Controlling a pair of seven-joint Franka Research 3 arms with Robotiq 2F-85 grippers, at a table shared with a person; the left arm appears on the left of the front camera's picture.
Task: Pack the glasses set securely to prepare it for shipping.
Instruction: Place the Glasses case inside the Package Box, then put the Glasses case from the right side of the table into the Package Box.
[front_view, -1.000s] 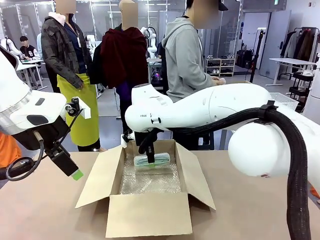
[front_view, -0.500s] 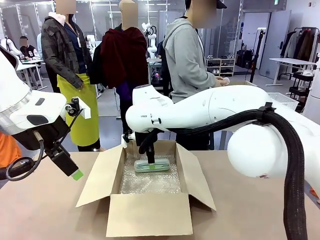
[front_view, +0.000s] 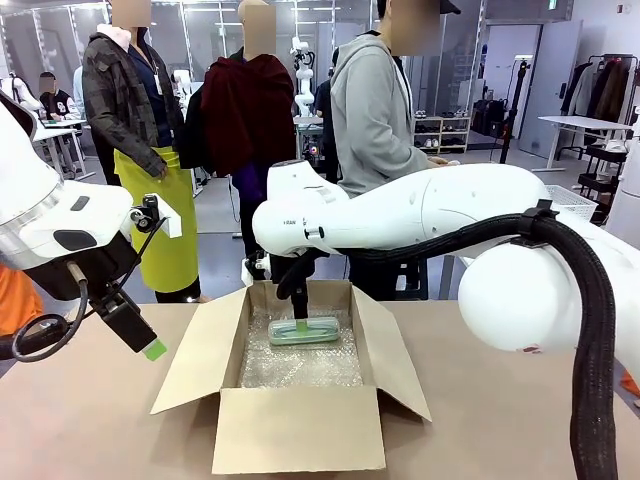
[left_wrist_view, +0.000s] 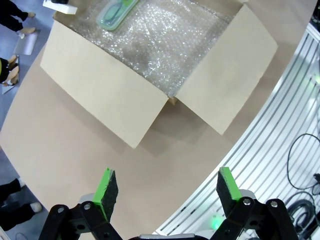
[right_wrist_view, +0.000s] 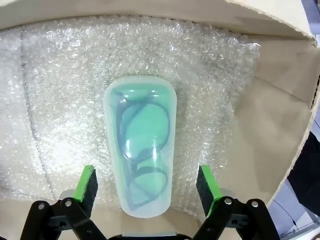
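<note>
A mint green translucent glasses case (front_view: 303, 331) lies flat on the bubble wrap (front_view: 300, 366) at the far end of an open cardboard box (front_view: 298, 431). In the right wrist view the case (right_wrist_view: 141, 145), with dark frames inside, lies lengthwise between my right gripper's (right_wrist_view: 146, 181) green pads (right_wrist_view: 87, 183), which stand open and clear of its sides. From the front, that gripper (front_view: 298, 312) hangs just above the case. My left gripper (front_view: 148, 345) hovers open and empty left of the box, above the table; its own view (left_wrist_view: 167, 192) looks down on the box (left_wrist_view: 100, 95) and the case (left_wrist_view: 116, 11).
The box flaps (front_view: 195, 365) are spread outward on all sides. A person in a grey hoodie (front_view: 375, 110) stands at the far side of the brown table (front_view: 80, 430). The table's edge and a slatted floor (left_wrist_view: 280, 125) appear in the left wrist view.
My right gripper has lowered the mint green case onto the bubble wrap and opened, letting it go. The left arm has stayed still.
</note>
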